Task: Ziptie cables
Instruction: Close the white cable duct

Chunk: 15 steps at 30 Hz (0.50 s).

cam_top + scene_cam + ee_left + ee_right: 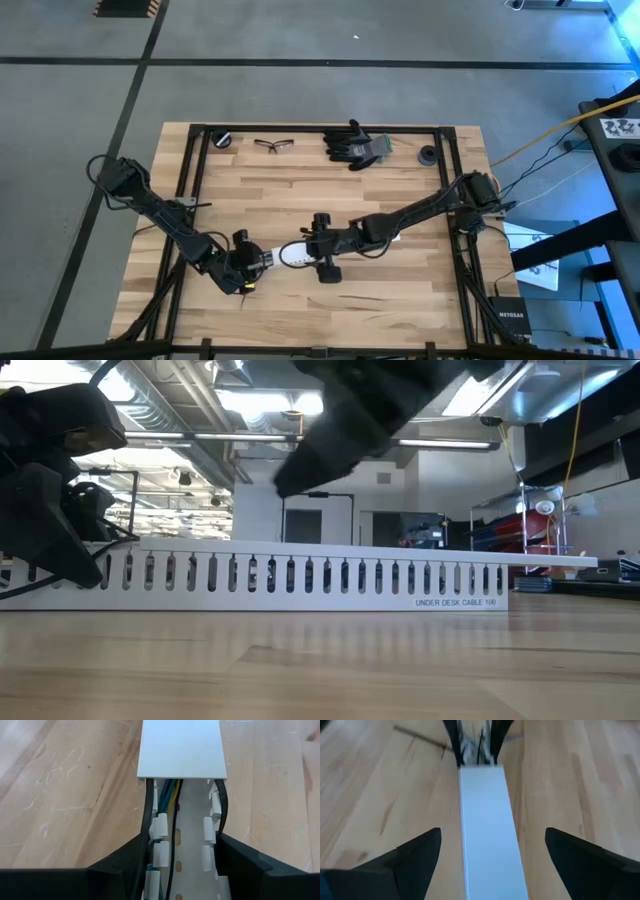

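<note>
Wooden planks made up the table (300, 190) we worked over, with grey floor around it and a workshop ceiling beyond in the low view. Nearest us, on the front half, our left gripper (255, 262) sat at one end of the white slotted rail (300, 575), its fingers (125, 862) straddling the open channel, one on each outer wall. We judged them partly open, and we could not tell whether they had yet pinched anything. Inside the channel lay the cables (172, 820), running lengthwise between the rows of white tabs, some dark and some showing blue, green and yellow; one dark strand followed each wall just inside the fingers. They ran straight ahead of this gripper, along the rail's long axis, and vanished under the flat white cover (181, 747) that capped the rail farther on. Our right gripper (322, 258) hovered at the other side of that stretch, facing back toward the left one, fingers (415, 852) spread wide on either side of the cover and holding nothing. So the rail, the cables and both grippers shared one line across the table, and the left arm was the nearer one to the bare cables; any bundling would have had to come from that end, we reckoned. Farther back, along the far edge, lay safety glasses (274, 145), a pair of gloves (355, 145) and two small dark rolls (222, 139), well apart from the work.
</note>
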Available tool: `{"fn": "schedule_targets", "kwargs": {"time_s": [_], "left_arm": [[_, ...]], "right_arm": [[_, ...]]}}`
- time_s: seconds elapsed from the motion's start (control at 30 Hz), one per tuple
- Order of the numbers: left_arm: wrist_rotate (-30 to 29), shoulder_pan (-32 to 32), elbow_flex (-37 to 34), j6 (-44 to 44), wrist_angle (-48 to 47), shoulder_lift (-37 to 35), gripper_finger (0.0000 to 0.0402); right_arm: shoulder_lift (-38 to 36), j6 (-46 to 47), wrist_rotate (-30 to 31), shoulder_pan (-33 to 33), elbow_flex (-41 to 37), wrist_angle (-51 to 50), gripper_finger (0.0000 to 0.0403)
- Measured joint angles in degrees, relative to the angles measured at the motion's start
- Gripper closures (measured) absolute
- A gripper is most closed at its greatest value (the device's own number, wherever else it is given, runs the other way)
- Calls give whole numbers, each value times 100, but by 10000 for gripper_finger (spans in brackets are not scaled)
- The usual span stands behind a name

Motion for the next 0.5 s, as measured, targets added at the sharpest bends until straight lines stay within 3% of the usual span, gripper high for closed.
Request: {"fn": "schedule_targets", "kwargs": {"time_s": [0.17, 0.5], "left_arm": [[-11, -56, 0, -34, -51, -2, 210], [46, -60, 0, -56, -40, -2, 209]], "right_arm": [[18, 87, -93, -57, -15, -610, 61], [474, 115, -320, -234, -9, -350, 74]]}}
